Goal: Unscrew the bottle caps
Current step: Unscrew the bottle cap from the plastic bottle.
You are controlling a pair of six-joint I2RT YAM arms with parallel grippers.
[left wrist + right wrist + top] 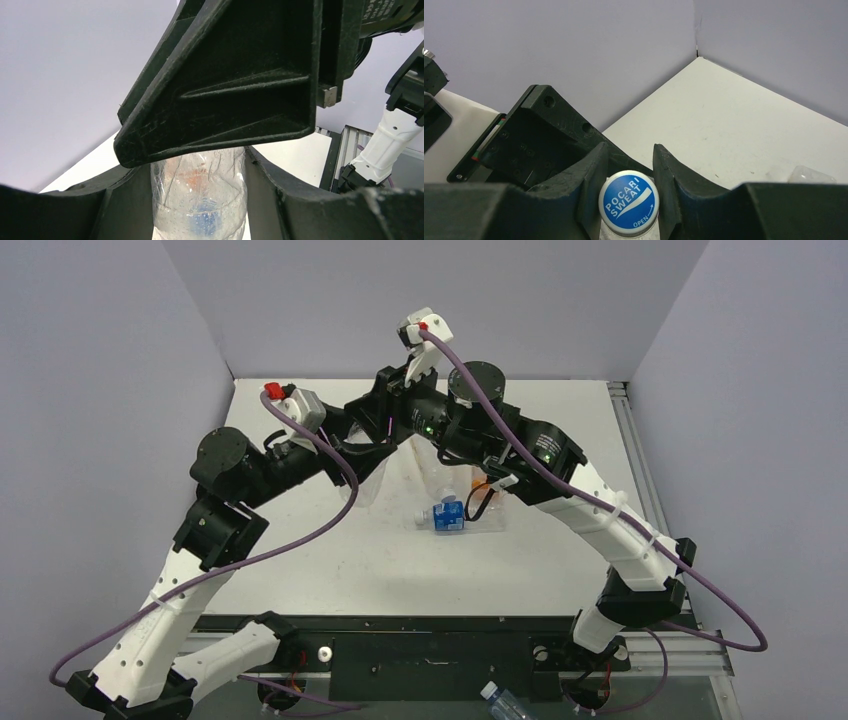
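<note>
1. Step in hand: the blue cap (629,202), printed POCARI SWEAT, sits on the neck of a clear bottle (200,215). The 2 arms hold it between them over the far middle of the table (330,570). I cannot tell whether the bottle's base rests on the table.
2. The left gripper (197,190) is held wide around the bottle body, with 1 finger on each side.
3. The right gripper (629,170) is closed on the blue cap, with 1 finger against each side of it.
4. The cap looks level and seated on the neck, so I judge it not yet off. The views do not show how far it has been turned.
5. Left to do: a blue-labelled bottle (449,515) lies on its side near the table's middle, with its white cap (422,517) on.
6. An orange item (481,483) lies just behind that bottle, mostly hidden under the right arm. Its cap cannot be seen.
7. Judgement: the task is at an early stage, with at least 2 caps left to remove.
</note>
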